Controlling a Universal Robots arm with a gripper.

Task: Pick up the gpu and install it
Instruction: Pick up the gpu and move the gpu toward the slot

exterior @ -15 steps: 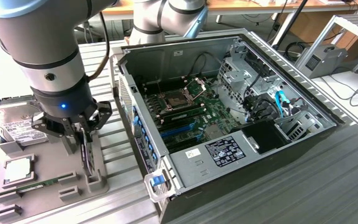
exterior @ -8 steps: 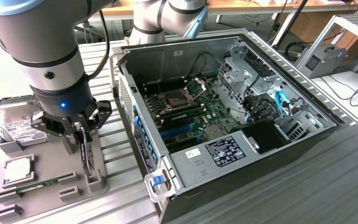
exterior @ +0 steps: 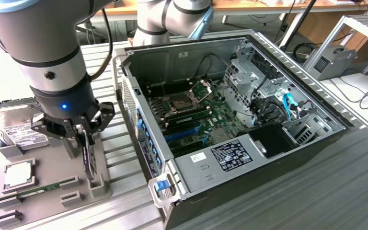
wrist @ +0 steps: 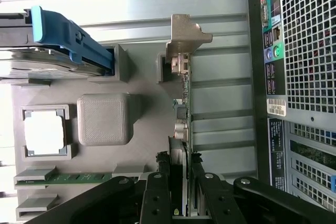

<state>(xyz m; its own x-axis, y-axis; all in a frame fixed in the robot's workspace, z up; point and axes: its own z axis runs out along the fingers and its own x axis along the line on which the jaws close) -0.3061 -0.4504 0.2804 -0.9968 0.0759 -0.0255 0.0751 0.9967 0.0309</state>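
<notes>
The gpu (exterior: pixel 90 158) hangs on edge in my gripper, just above the grey holder tray (exterior: pixel 50 165) at the exterior view's left, dark and thin from this side. In the wrist view the gpu (wrist: pixel 184 103) runs away from the camera, its silver end bracket (wrist: pixel 186 35) beside a grey post. My gripper (exterior: pixel 85 140) is straight over it. In the wrist view, my gripper (wrist: pixel 179 157) has its black fingers (wrist: pixel 161 182) pressed against both faces of the card. The card has been lifted out of the holder.
The open computer case (exterior: pixel 312 143) lies at the exterior view's right, its motherboard (exterior: pixel 197 120) exposed. A hard drive (exterior: pixel 11 127), a CPU (exterior: pixel 19 175) and a RAM stick (exterior: pixel 40 190) share the tray. The case's rear panel (wrist: pixel 299 51) is close beside the card.
</notes>
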